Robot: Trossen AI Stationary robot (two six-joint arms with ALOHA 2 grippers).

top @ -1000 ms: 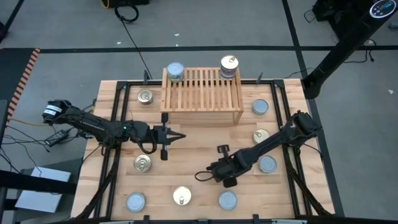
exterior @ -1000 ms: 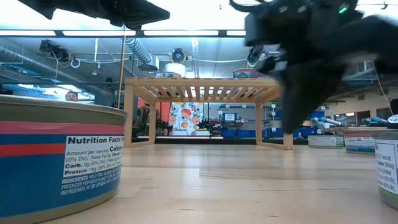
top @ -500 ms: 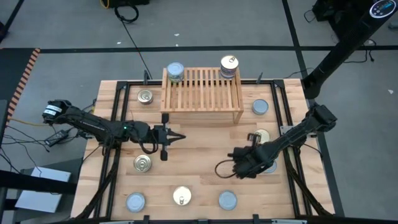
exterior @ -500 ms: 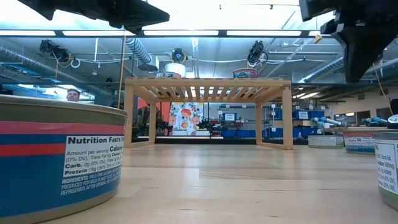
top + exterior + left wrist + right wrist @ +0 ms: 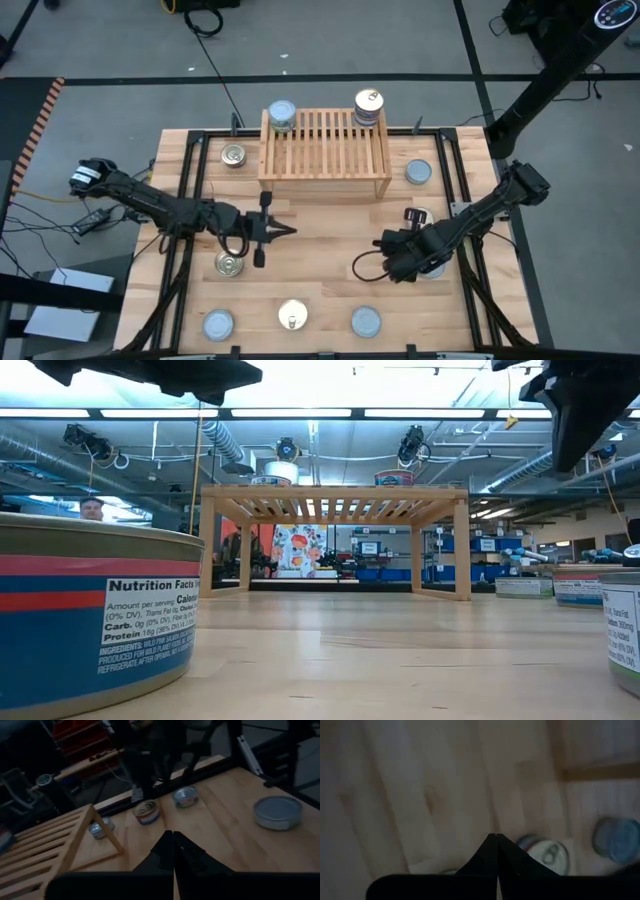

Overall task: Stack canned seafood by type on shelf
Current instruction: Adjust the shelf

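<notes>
- Since the earlier frames: right arm has swung from table centre toward the right edge; its gripper now hangs beside the golden-lid tin there. Left arm has barely shifted and dipped slightly toward the near side.
- Near row, high view: silver-lid tin, gold-lid tin, silver-lid tin, all untouched along the front edge.
- Left gripper hovers over bare planks left of centre, fingertips together in its wrist view. Gold-lid tin lies just behind and nearward of the wrist, not ahead of the fingers.
- Right wrist view: fingers pressed together, holding nothing; a pull-tab tin sits just past the tips, to one side.
- Key relation: that golden tin lies just beside the right fingertips, on the table's right-edge side. Tin is round, so no long axis to align. Right arm is far nearer than left; fingers must part first, by my judgement.
- Farther: silver tin near the right rear.
- Far: shelf with a silver-lid stack on its left rear corner, a gold-lid stack on the right rear.
</notes>
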